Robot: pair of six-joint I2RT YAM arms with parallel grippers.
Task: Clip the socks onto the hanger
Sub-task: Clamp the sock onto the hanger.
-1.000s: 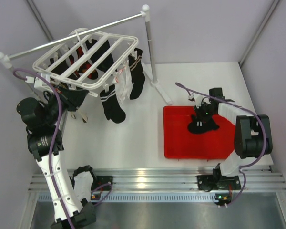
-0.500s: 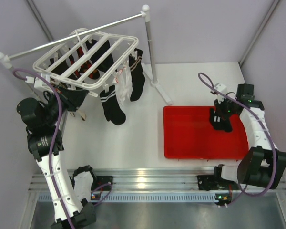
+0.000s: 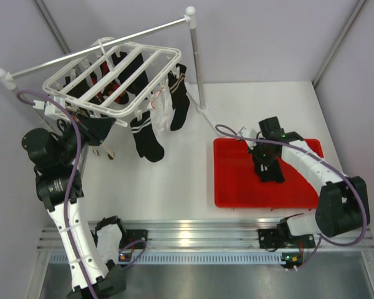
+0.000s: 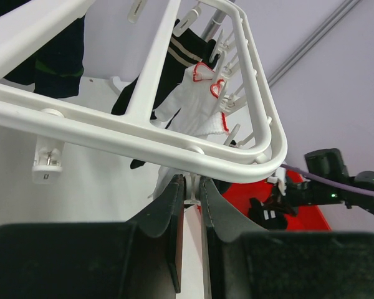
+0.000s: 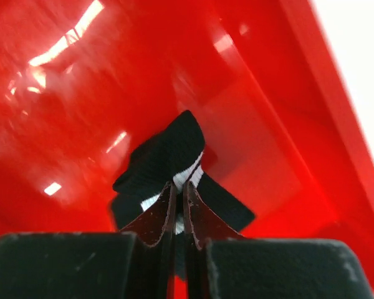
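The white hanger [image 3: 112,73] hangs from the rail at the back left, with black socks [image 3: 148,138] and a white sock clipped along its near edge. My left gripper [image 3: 98,129] is under the hanger's near edge. In the left wrist view it [image 4: 188,185] is shut on a small white clip [image 4: 191,190] dangling from the frame [image 4: 143,138]. My right gripper [image 3: 266,161] is over the red tray, shut on the striped cuff of a black sock [image 3: 272,172]. In the right wrist view the sock [image 5: 165,156] hangs crumpled from the fingertips [image 5: 179,187], just above the tray floor.
The red tray [image 3: 237,187] lies at the right of the table; its wall shows in the right wrist view [image 5: 311,93]. The grey rail stand [image 3: 194,59] has its post and foot between hanger and tray. White table lies between them.
My right arm swung out to the tray's right end with the sock, then came back to the tray's middle left, still holding it. The left arm has not moved.
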